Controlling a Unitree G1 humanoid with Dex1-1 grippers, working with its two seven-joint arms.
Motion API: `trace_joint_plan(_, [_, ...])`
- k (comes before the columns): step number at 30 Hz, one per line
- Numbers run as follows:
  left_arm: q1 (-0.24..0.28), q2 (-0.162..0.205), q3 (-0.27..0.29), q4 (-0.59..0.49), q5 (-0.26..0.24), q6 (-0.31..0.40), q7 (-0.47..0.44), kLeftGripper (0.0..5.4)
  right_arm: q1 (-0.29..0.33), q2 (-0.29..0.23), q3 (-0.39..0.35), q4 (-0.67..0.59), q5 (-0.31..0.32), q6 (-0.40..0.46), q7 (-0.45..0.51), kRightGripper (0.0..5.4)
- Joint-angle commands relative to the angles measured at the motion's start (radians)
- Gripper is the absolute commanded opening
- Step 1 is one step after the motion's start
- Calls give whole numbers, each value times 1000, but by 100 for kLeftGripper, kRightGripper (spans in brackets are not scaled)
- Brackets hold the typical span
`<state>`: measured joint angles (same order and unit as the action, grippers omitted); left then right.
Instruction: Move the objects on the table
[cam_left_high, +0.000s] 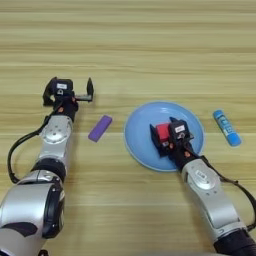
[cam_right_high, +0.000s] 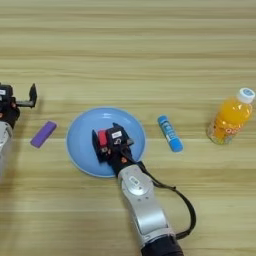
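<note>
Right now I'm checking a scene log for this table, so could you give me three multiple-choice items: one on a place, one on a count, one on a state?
1. Where is the red cube?
A. over the blue plate
B. beside the orange bottle
C. on the purple bar

2. How many glue sticks lie on the table?
A. none
B. one
C. three

3. What is the left gripper doing?
A. gripping the purple bar
B. open, holding nothing
C. gripping the bottle

Answers: 1 A, the right gripper holds the cube between its fingers above the plate. 2 B, a single blue tube lies right of the plate. 3 B, its fingers stand apart with nothing between them.
</note>
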<state>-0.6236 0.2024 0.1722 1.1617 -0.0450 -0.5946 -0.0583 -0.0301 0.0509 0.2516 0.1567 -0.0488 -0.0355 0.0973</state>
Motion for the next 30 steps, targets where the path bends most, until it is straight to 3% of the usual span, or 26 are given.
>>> trace_joint_plan(1, [-21, 2, 0, 6, 6, 3, 5, 540, -9, 13, 4, 17, -2, 4, 4, 272])
trace_joint_plan(6, [-22, 3, 0, 7, 6, 4, 4, 540, -8, 13, 4, 12, -5, 0, 1, 226])
trace_joint_plan(14, [-22, 4, 0, 7, 6, 5, 3, 540, -5, -4, -17, -48, -35, -31, -37, 224])
trace_joint_plan(25, [-23, 5, 0, 9, 7, 6, 3, 540, -9, -41, -116, -152, -30, -39, -68, 224])
trace_joint_plan(30, [-24, 5, 0, 11, 7, 7, 2, 540, -36, -82, -215, -127, -18, -46, -102, 224])
